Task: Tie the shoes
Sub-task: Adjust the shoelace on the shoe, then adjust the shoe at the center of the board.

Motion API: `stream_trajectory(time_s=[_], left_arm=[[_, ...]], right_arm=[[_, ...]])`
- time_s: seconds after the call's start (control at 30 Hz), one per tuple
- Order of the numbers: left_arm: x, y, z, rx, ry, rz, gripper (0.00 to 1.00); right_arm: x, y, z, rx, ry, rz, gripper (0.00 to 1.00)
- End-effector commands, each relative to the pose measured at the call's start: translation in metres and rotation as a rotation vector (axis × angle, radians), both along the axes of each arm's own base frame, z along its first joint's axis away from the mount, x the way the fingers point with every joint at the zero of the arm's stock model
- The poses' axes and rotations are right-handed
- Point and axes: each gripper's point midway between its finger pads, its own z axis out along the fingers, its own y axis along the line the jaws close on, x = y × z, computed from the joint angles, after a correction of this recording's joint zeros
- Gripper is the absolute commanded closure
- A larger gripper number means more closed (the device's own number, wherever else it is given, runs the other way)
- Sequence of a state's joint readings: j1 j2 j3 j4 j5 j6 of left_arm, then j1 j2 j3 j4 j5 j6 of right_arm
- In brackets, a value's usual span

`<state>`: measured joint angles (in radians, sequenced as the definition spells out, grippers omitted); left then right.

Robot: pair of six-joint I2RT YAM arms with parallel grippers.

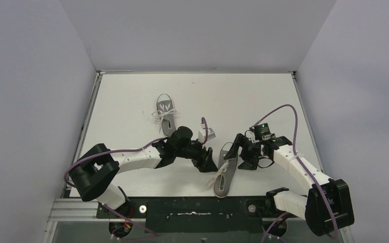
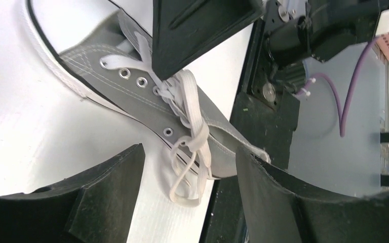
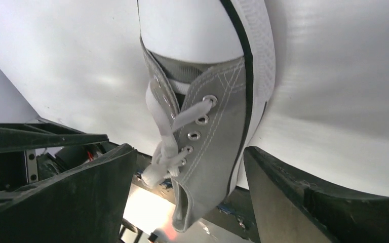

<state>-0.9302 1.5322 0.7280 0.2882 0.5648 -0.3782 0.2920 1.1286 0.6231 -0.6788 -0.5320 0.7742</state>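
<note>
Left end effector (image 1: 211,164) and right end effector (image 1: 239,154) gape wide, holding nothing, flanking the near shoe (image 1: 226,172) on the tabletop (image 1: 131,101); the far shoe (image 1: 165,114) lies apart.

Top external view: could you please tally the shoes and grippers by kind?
Grey canvas sneakers: 2, the far sneaker and the near sneaker.
Two-finger grippers: 2, the left gripper and the right gripper.
Total: 4.

Top view: far shoe (image 1: 164,107) heel hidden behind left arm (image 1: 131,159); near shoe (image 1: 224,177) laces too small to read. Right wrist view: toe cut off at top edge, heel end blurred
</note>
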Motion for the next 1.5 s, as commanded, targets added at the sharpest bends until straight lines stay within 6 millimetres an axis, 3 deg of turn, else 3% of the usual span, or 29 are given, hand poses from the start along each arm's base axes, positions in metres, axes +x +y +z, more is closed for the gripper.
stream_trajectory(time_s=[0.0,0.13,0.27,0.57,0.73,0.9,1.1,1.3,1.37,1.47], left_arm=[[0.029,-0.01,0.026,-0.056,-0.017,0.12,0.36],[0.052,-0.017,0.023,-0.046,0.067,0.212,0.36],[0.063,-0.032,0.007,-0.08,0.17,0.242,0.41],[0.083,-0.051,-0.024,-0.08,0.26,0.297,0.47],[0.094,-0.054,-0.032,-0.074,0.261,0.307,0.52],[0.11,-0.049,-0.033,-0.069,0.243,0.305,0.54],[0.128,-0.04,-0.022,-0.065,0.209,0.287,0.5],[0.146,0.003,0.02,0.014,0.073,0.321,0.35],[0.141,0.018,0.034,0.061,0.059,0.331,0.35],[0.116,0.031,0.051,0.073,0.056,0.328,0.39]], right_arm=[[0.031,0.013,0.002,0.076,-0.066,-0.088,0.22],[0.037,0.013,-0.001,0.093,-0.1,-0.132,0.28],[0.04,0.014,-0.008,0.116,-0.114,-0.192,0.38],[0.03,-0.002,-0.014,0.033,-0.106,-0.259,0.39],[0.03,0.014,-0.021,0.05,-0.132,-0.176,0.46],[0.051,0.021,-0.02,0.031,-0.18,-0.171,0.47],[0.077,0.021,-0.015,0.002,-0.206,-0.154,0.47],[0.076,0.017,0.013,-0.047,-0.229,-0.064,0.4],[0.071,0.013,0.02,-0.079,-0.229,-0.018,0.38],[0.061,0.01,0.022,-0.091,-0.211,0.037,0.36]])
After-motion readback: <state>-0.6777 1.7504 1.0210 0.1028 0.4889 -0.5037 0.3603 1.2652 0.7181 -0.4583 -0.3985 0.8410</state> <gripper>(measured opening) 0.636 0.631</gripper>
